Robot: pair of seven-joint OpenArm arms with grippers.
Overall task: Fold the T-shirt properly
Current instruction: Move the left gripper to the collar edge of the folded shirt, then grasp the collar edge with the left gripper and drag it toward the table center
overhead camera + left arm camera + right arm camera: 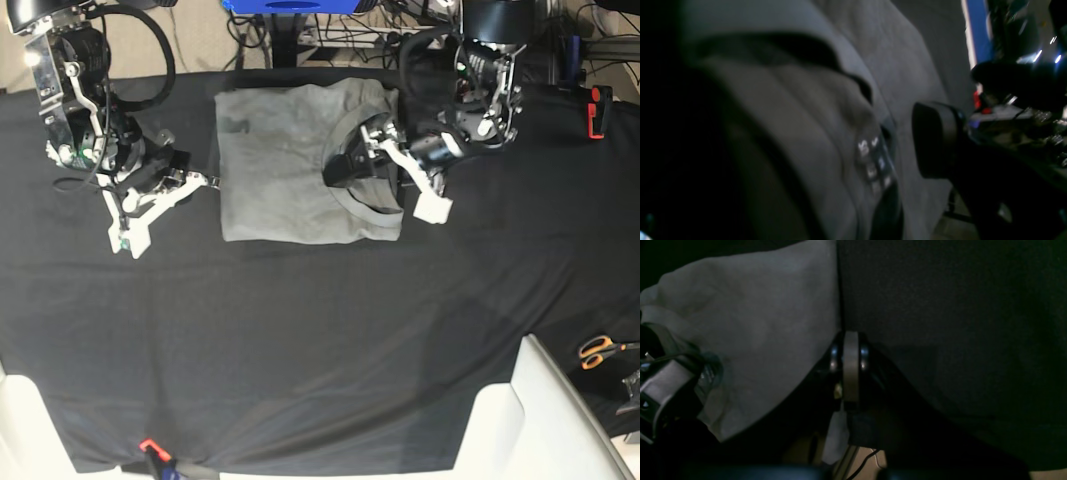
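Worktop: in the base view, a black table cloth [300,330] covers the worktop; cables and a blue frame [290,5] sit beyond the far edge.
T-shirt position: the T-shirt [285,170] lies folded into a rough rectangle at the far middle of the cloth, collar toward the view's right.
T-shirt axis: nearly square; which way its long axis runs I cannot tell.
T-shirt look: plain medium grey, mostly flat, ribbed collar curving at its right side.
Left tool [385,165]: over the collar end, jaws spread wide, both fingers above the fabric.
Right tool [205,181]: jaws together at the shirt's left edge.
Surroundings: orange-handled scissors [600,350] near the right edge, well apart; red clamp [597,110] far right.
Left wrist view: blurred; grey folds, white label print [873,160], black finger pad [933,140] just beside.
Right wrist view: closed jaws at the shirt's [756,340] edge; whether they pinch cloth I cannot tell.
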